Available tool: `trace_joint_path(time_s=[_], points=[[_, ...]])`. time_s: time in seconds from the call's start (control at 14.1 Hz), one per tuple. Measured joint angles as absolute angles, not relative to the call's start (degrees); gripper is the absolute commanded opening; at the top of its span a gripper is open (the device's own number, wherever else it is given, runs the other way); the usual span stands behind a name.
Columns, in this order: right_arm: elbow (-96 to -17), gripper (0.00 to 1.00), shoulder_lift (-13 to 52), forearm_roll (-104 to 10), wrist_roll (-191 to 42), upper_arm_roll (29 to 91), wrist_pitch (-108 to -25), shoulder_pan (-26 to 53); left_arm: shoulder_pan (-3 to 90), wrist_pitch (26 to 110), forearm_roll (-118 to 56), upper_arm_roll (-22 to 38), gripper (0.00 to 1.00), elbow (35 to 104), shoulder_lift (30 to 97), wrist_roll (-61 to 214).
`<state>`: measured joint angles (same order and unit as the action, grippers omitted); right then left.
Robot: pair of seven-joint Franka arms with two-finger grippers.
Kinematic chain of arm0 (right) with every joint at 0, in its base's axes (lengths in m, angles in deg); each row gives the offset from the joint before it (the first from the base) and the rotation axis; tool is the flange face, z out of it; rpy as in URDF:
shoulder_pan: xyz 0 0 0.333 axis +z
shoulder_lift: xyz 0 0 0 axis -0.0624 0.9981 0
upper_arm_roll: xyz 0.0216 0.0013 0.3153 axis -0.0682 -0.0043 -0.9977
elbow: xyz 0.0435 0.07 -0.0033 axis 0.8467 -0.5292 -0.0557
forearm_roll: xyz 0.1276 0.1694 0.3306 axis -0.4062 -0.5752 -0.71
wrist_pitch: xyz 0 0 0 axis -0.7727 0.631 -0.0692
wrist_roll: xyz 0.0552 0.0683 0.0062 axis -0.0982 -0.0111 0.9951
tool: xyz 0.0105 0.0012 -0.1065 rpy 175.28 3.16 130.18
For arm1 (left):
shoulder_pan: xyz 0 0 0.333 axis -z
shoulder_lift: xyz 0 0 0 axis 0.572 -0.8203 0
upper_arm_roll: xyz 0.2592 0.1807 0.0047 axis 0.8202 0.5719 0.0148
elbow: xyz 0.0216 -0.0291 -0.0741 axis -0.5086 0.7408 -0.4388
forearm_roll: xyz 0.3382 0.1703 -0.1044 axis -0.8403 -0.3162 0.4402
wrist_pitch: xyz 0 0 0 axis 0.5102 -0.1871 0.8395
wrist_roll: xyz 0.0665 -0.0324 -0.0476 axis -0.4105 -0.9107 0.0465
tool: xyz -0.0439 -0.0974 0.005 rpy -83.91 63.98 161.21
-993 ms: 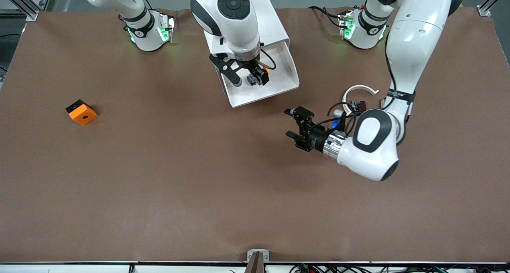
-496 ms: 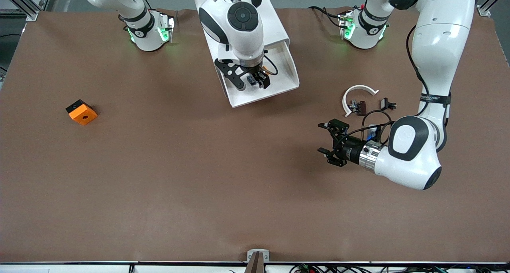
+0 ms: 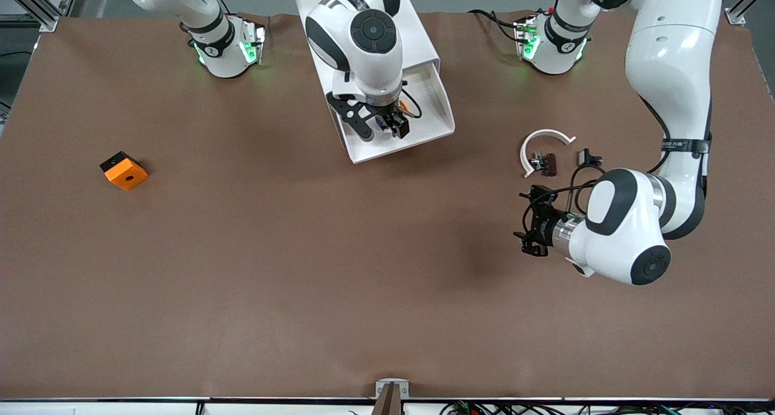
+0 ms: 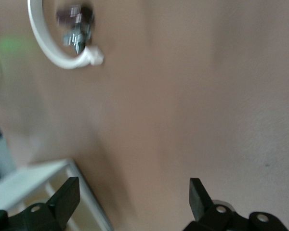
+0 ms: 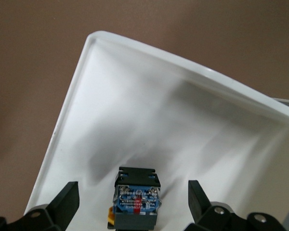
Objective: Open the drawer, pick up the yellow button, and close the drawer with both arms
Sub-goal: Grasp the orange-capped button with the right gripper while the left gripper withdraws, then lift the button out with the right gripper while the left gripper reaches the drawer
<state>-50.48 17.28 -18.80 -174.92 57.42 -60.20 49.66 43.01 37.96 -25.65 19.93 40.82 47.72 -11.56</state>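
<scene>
The drawer (image 3: 427, 130) stands pulled out of the white cabinet (image 3: 418, 36), its tray open to view. In it lies the button (image 5: 137, 202), dark blue-black base up, with a bit of yellow cap (image 5: 111, 221) showing beside it. My right gripper (image 3: 383, 127) is down in the drawer, open, and in the right wrist view my right gripper (image 5: 132, 190) has one finger on each side of the button, both apart from it. My left gripper (image 3: 531, 221) hangs open over bare table nearer the front camera than the white curved strip, holding nothing.
An orange-and-black block (image 3: 124, 170) lies toward the right arm's end of the table. A white curved strip (image 3: 545, 137) with small black clips (image 3: 545, 160) lies beside the left forearm. The left wrist view shows that strip (image 4: 53, 53) and a white drawer corner (image 4: 38, 175).
The left arm has swung away from the drawer toward its own end of the table, gripper still open. The right gripper has settled slightly lower around the button.
</scene>
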Motion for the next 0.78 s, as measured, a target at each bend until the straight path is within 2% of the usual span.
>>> trace_joint_path(time_s=[0.14, 0.5, 0.57, 0.64, 0.78], points=[[-50.5, 1.0, 17.5, -18.8, -174.9, 57.4, -60.2, 49.9, 43.5, 38.6, -29.3, 19.9, 1.0, 40.8, 48.6, -4.4], [-50.5, 0.32, 17.6, -18.8, -174.9, 57.4, -60.4, 50.2, 43.4, 39.4, -32.3, 19.9, 1.0, 41.9, 52.0, 14.9], [-50.5, 0.22, 17.6, -18.8, -174.9, 57.4, -60.4, 50.2, 43.4, 39.4, -32.3, 19.8, 1.0, 42.7, 52.9, 16.7], [-50.4, 0.16, 17.6, -18.7, -174.9, 57.5, -60.4, 50.2, 43.5, 39.4, -32.3, 19.8, 1.0, 43.5, 53.8, 18.2], [-50.4, 0.16, 17.6, -18.2, -174.9, 57.5, -60.5, 50.3, 43.7, 39.4, -32.4, 19.3, 1.0, 45.4, 55.3, 20.0]])
